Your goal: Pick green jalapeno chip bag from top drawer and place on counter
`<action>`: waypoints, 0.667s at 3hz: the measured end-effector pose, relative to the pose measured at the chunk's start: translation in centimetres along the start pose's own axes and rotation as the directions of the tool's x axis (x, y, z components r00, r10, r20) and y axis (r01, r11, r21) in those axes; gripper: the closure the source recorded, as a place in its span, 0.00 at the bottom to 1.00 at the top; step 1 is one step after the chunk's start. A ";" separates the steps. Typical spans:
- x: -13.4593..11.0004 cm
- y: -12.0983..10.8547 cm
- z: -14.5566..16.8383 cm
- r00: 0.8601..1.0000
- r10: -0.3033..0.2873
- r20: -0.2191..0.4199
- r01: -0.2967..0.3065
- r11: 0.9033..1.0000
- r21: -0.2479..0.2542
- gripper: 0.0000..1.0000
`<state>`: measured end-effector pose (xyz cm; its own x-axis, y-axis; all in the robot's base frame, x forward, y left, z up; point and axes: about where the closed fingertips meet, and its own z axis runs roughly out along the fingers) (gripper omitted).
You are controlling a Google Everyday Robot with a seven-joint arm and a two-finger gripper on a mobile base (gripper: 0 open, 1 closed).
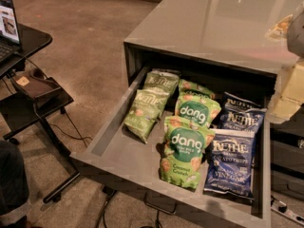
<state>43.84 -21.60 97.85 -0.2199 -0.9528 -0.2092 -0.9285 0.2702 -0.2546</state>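
Note:
The top drawer (108,136) is pulled out, its thin handle at the front. Two olive-green jalapeno Kettle chip bags lie in its left part: one in front (145,112) and one behind it (161,81). Brighter green "dang" bags (184,151) lie in the middle and dark blue Kettle bags (231,165) on the right. The grey glossy counter (209,23) stretches behind the drawer. My gripper (289,87) shows as a pale blurred shape at the right edge, above the drawer's right back corner, apart from the bags.
A black side table (33,42) with a laptop (7,23) stands at the left, with a lower shelf and cables running over the brown floor. A dark shape (12,184) sits at the bottom left. Lower drawers show at the right (287,156).

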 end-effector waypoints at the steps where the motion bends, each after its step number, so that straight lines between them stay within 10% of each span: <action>1: -0.2 -0.1 0.0 1.000 -0.001 0.007 0.001 1.000 0.006 0.00; 2: -1.8 -0.2 1.4 0.997 -0.011 0.082 0.011 1.000 0.003 0.00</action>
<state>44.86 -19.78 97.00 -0.1842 -0.9413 -0.2829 -0.9300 0.2601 -0.2598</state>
